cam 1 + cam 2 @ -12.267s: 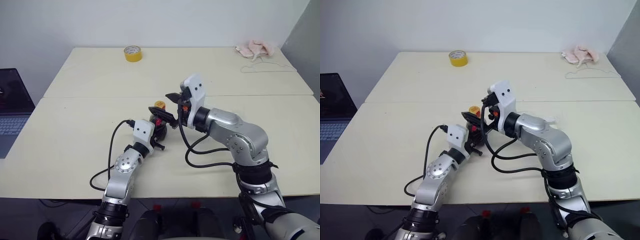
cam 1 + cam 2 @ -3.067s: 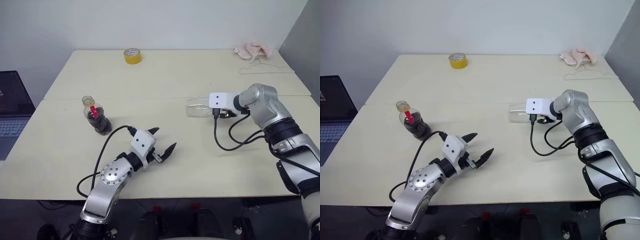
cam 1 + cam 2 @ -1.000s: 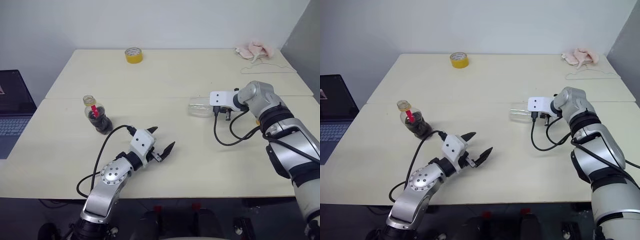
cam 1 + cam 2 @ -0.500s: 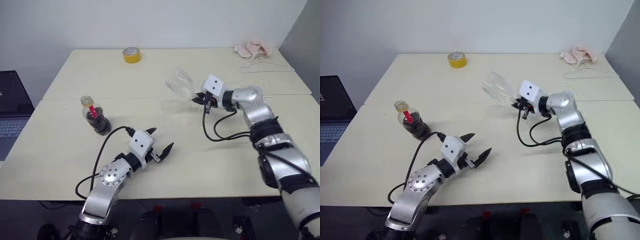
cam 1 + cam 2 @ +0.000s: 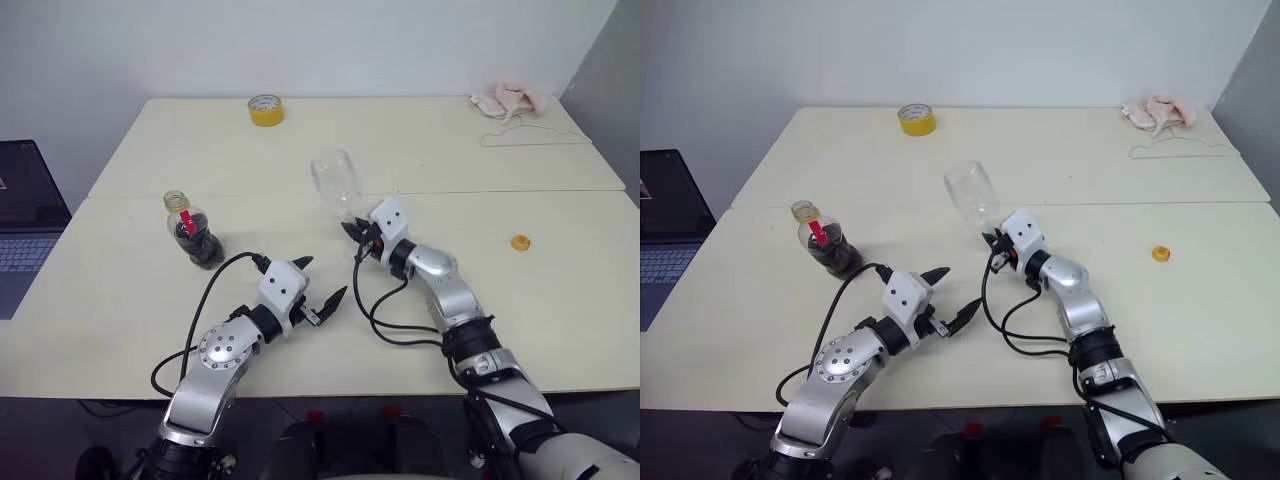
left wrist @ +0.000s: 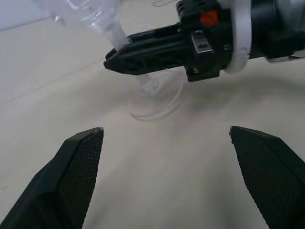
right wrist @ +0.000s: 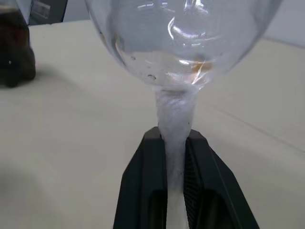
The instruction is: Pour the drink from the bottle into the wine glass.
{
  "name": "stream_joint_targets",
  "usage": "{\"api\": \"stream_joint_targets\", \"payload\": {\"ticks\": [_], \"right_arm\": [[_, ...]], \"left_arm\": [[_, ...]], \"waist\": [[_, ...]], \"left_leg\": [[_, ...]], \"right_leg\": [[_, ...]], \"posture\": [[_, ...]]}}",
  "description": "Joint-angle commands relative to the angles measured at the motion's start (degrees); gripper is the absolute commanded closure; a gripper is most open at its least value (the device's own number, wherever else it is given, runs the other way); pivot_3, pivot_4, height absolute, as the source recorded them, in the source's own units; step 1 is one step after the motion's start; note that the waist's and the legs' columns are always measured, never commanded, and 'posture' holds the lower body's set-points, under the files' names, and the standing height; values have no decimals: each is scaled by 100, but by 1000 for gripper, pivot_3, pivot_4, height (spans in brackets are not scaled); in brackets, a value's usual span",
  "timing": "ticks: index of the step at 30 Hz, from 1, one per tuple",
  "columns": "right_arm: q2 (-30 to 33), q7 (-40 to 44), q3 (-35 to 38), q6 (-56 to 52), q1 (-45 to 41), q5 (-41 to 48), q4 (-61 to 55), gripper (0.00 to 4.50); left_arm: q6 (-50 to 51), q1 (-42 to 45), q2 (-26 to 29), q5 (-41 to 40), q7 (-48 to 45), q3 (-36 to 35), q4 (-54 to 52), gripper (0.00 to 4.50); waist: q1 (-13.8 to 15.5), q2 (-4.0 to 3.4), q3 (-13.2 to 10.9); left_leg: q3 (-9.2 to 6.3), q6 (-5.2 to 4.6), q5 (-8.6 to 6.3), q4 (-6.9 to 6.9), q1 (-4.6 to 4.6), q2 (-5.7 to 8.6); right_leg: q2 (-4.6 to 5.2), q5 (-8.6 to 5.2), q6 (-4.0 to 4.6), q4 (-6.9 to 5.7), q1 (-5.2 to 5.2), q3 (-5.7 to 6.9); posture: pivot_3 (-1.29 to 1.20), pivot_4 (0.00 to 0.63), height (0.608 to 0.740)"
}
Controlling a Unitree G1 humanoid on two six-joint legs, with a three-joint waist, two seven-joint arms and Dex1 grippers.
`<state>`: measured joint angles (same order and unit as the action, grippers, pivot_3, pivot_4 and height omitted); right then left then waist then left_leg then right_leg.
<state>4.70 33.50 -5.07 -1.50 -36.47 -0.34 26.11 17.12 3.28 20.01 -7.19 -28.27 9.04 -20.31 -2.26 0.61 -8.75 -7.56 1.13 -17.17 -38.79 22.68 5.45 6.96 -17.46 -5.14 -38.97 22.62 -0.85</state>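
The table point(image 5: 140, 300) is pale cream and made of two tops pushed together, with a thin line running across where they meet. On the front part stand a small bottle point(image 5: 196, 235) of dark drink point(image 5: 205, 248) with its cap off, on the left, and a small orange cap point(image 5: 519, 241) lying by itself on the right, well apart from the bottle; whether the foot of the wine glass point(image 5: 335, 184) near the middle rests on the table, I cannot tell. On the far part lie a yellow tape roll point(image 5: 265, 108) near the back edge, and in the far right corner a pink cloth point(image 5: 511, 98) with a thin wire hanger point(image 5: 535, 138) just beside it.
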Motion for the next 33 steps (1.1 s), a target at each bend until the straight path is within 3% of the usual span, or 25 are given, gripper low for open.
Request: {"api": "stream_joint_targets", "payload": {"ticks": [1,12,24,31,33], "right_arm": [[126,-23,-85,-155,232,15,-285,4343],[1020,275,-412,-892,1104,-115,-802,4343],[1232,493,-728,-1638,1148,-83,-871,4343],[1205,515,-701,-1543,1119,30,-767,4343],[1193,492,-685,-1551,1102,39,-741,3609]], "left_arm": [[-60,5,28,-57,-34,-94,-135,0],[-81,87,76,-47,-149,-100,-45,0],[-72,197,75,-26,-213,-86,16,0],[-72,193,86,-9,-228,-102,8,0],[-73,196,86,-5,-227,-100,7,0]], "waist": [[6,-1,1],[159,-1,10],[200,0,101],[199,0,107],[200,5,110]], "left_leg": [[-2,0,0,1,-1,0],[-13,-2,-2,7,-63,8],[-10,-3,-2,25,-91,5],[-6,-6,-3,91,-178,-3],[-6,-5,-3,90,-178,-4]], "right_leg": [[-1,0,0,0,0,2],[3,0,-1,22,-50,10],[2,-1,-1,38,-72,7],[-3,-1,-1,98,-154,4],[-3,-1,-1,97,-154,4]], "posture": [[0,150,740],[0,150,740],[0,150,740],[0,150,740],[0,150,740]]}}
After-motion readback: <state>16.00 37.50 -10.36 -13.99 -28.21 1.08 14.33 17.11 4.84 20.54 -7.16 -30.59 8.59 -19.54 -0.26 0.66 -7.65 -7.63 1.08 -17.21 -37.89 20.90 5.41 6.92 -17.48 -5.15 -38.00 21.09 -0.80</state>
